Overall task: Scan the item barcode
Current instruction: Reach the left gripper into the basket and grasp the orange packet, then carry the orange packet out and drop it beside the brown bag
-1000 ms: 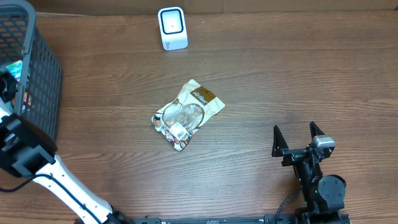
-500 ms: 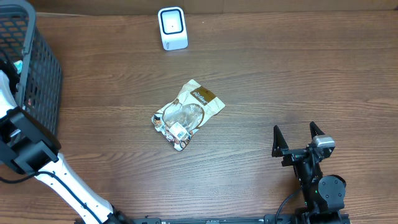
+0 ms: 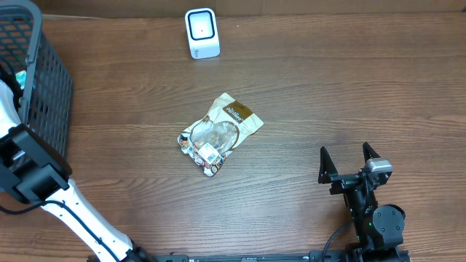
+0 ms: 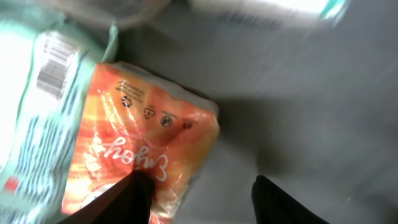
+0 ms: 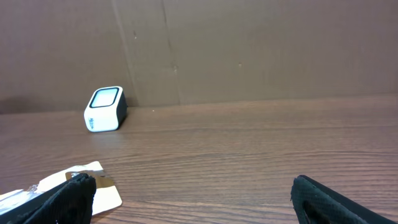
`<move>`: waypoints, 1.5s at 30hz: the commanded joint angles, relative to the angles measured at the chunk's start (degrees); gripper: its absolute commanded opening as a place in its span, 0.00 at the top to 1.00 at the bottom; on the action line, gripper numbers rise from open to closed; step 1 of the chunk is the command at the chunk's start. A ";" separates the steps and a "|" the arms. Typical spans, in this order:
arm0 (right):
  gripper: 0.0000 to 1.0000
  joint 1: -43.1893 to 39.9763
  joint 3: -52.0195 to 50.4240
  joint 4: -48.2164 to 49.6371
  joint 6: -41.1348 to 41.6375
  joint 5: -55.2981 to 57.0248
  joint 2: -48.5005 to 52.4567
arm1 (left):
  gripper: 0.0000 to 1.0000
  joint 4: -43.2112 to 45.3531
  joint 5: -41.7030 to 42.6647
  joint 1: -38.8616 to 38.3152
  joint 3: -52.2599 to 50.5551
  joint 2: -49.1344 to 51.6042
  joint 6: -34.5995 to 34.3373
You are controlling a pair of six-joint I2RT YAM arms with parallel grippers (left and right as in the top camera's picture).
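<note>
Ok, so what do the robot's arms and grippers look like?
The left arm is a white tube with a thin black cable along it and a boxy black wrist block. The right arm is all black, with a round joint and a small grey block. The left gripper and right gripper each have two plain black fingers.

In the overhead view the left arm (image 3: 73,211) has shifted. Its black elbow block (image 3: 33,171) sits a little further right and higher, closer to the basket (image 3: 54,87). The dark wrist part seen at the basket's rim a second ago still shows there, beside a white link (image 3: 5,105).
</note>
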 commanded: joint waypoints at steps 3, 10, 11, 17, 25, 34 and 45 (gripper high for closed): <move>0.00 0.20 -0.57 0.33 0.22 -0.26 -0.26 | 0.42 -4.24 -2.84 0.20 5.99 1.01 -2.97; 0.00 0.20 -0.57 0.33 0.22 -0.26 -0.26 | 0.39 -4.26 -7.17 0.20 5.64 1.16 -3.58; 0.00 0.20 -0.57 0.33 0.22 -0.26 -0.26 | 0.39 -3.80 -7.52 0.20 4.96 1.38 -3.56; 0.00 0.20 -0.57 0.33 0.22 -0.26 -0.26 | 0.41 -1.36 -7.30 0.02 0.61 3.65 -3.56; 0.00 0.20 -0.57 0.33 0.22 -0.26 -0.24 | 0.96 -2.12 -7.21 -0.02 0.26 4.09 -4.00; 0.00 0.20 -0.57 0.33 0.22 -0.26 -0.26 | 0.96 -12.83 -1.53 -0.02 13.33 4.00 -5.79; 0.00 0.20 -0.57 0.33 0.22 -0.26 -0.24 | 0.96 -33.99 13.53 -0.02 54.86 -0.52 -7.02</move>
